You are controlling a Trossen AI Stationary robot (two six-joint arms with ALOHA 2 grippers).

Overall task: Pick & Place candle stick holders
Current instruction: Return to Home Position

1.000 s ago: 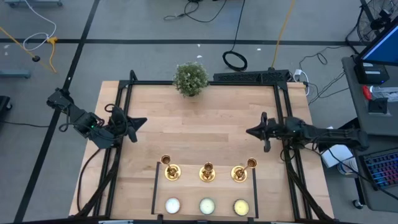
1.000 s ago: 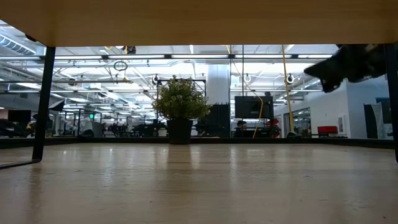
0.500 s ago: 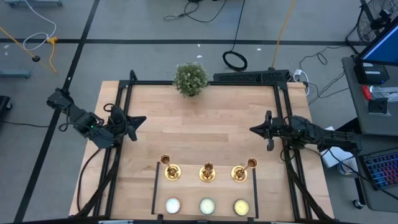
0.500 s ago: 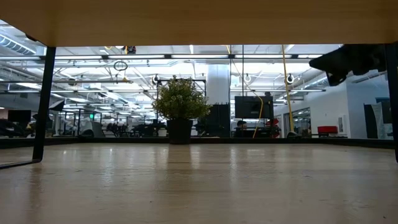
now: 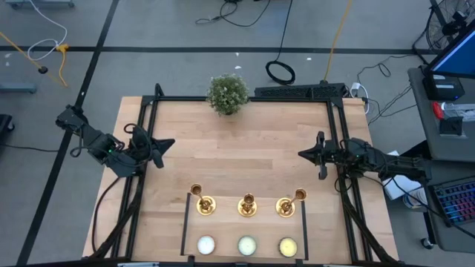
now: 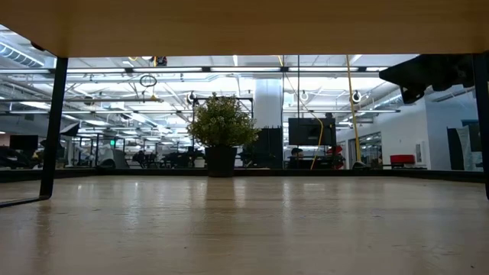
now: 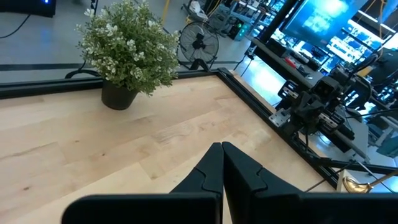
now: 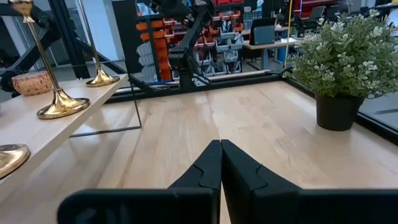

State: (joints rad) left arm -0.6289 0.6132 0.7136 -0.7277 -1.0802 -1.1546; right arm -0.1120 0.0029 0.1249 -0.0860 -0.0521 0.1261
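Observation:
Three gold candle stick holders [image 5: 202, 202] [image 5: 247, 204] [image 5: 288, 204] stand upright in a row on their round bases near the table's near edge. In the right wrist view they stand on a raised wooden shelf [image 8: 59, 106]. One gold base also shows in the left wrist view [image 7: 357, 183]. My left gripper [image 5: 172, 143] [image 7: 222, 146] is shut and empty at the table's left side. My right gripper [image 5: 300, 155] [image 8: 220, 143] is shut and empty at the right side, above the table and farther back than the holders. It also shows in the low view [image 6: 386, 75].
A potted green plant [image 5: 227, 93] stands at the table's far edge. Three flat round candles [image 5: 246, 245] lie in a row nearer the front than the holders. A black frame [image 5: 184, 226] borders the shelf. Bare wood [image 5: 237, 156] lies between the two grippers.
My right gripper has drawn back a little toward the table's right edge and has tipped closer to level, still shut. The holders have kept still.

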